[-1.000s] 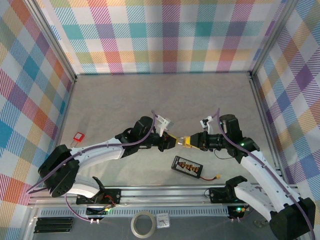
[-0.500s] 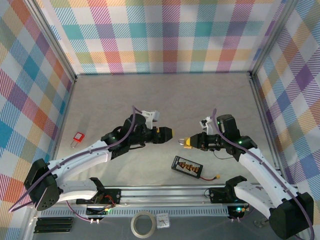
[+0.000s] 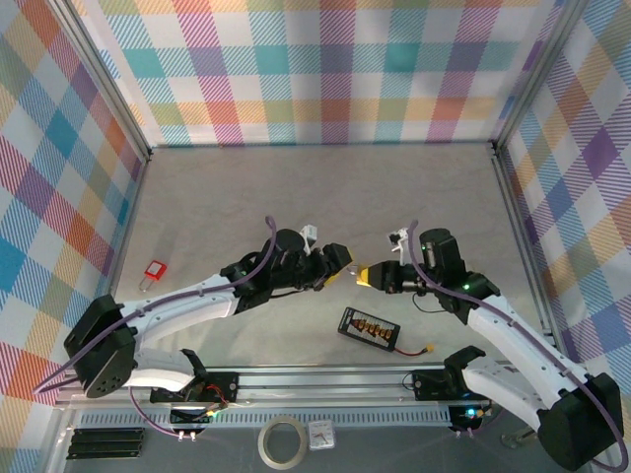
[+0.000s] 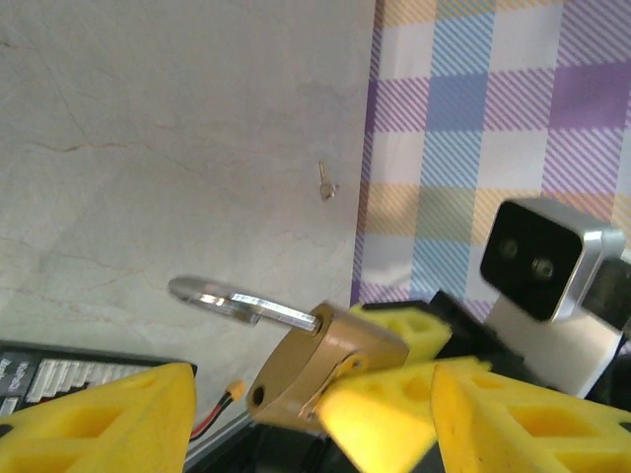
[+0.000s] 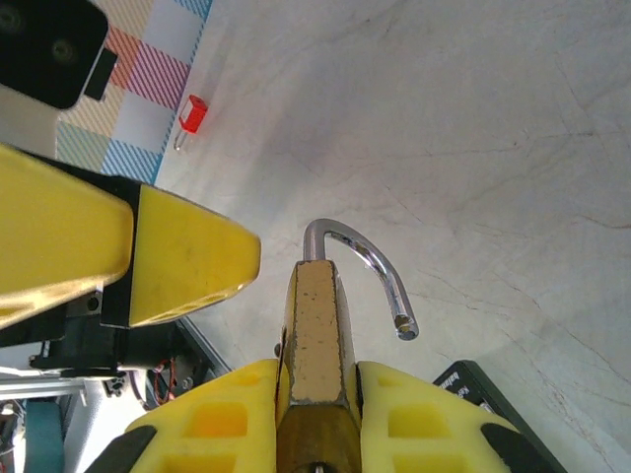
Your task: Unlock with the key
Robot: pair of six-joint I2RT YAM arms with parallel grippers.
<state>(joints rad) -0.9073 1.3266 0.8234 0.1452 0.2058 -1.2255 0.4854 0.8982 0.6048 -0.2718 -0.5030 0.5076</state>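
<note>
From above, both arms are bending low and reaching inward over the middle of the table (image 3: 197, 197). The left gripper (image 3: 340, 262) and right gripper (image 3: 366, 277) are nearly meeting tip to tip, likely so that one can work on what the other is presenting. The red padlock (image 3: 153, 271) is lying well apart, near the left wall.

In the left wrist view, the left gripper's fingers (image 4: 108, 419) are standing wide apart, gripping nothing. They are framing the brass padlock (image 4: 325, 360) held out by the other arm. Its shackle (image 4: 232, 299) is hanging swung out, its free end clear of the body. A tiny silvery thing, probably the key (image 4: 326, 183), is lying on the table near the foot of the plaid wall, well apart from both grippers.

In the right wrist view, the right jaws are clamping the padlock's body by its flat sides, with the shackle pointing away from the wrist. This is probably steadying it for the other arm. The keyway end is sitting back between the fingers, so whether anything is in it cannot be told.
</note>
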